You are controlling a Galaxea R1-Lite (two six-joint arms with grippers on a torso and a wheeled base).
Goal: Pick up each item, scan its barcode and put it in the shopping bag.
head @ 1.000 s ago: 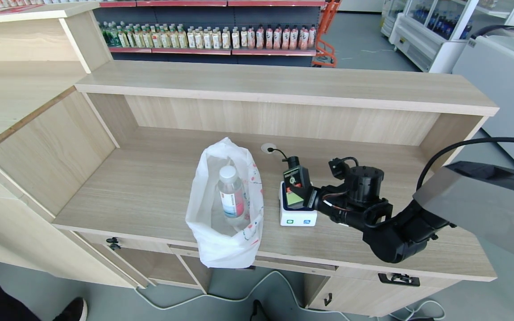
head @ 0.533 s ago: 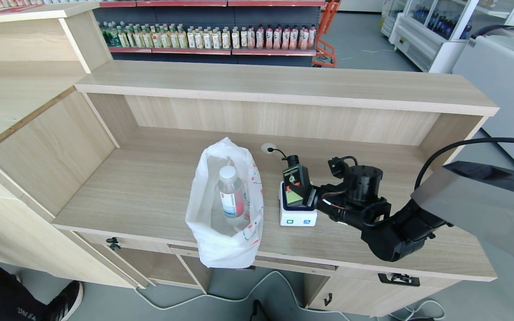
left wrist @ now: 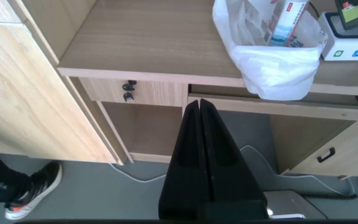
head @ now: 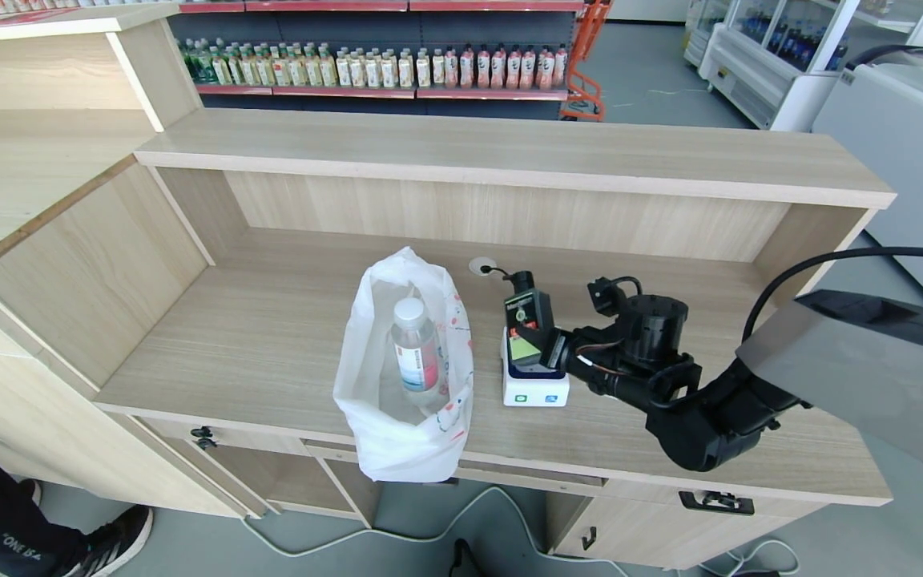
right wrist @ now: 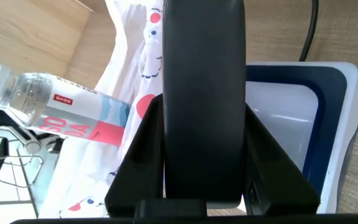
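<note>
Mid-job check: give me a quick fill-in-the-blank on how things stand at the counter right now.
1. The water bottle stands inside the ____.
2. The right gripper holds a dark item over the white ____.
3. The left gripper is held above counter height, fingers ____.
Missing words: shopping bag; scanner; shut.

Pale wood grain across the desk [head: 269,336]. White, half-clear shopping bag [head: 365,401], scattered with red and blue print (small dots, mostly). Inside, a clear water bottle [head: 416,353] with a white cap and a white, red and light-blue label. White barcode scanner [head: 534,390] topped in navy, with green and blue squares on its front. Plain black left end effector [left wrist: 199,109].
</note>
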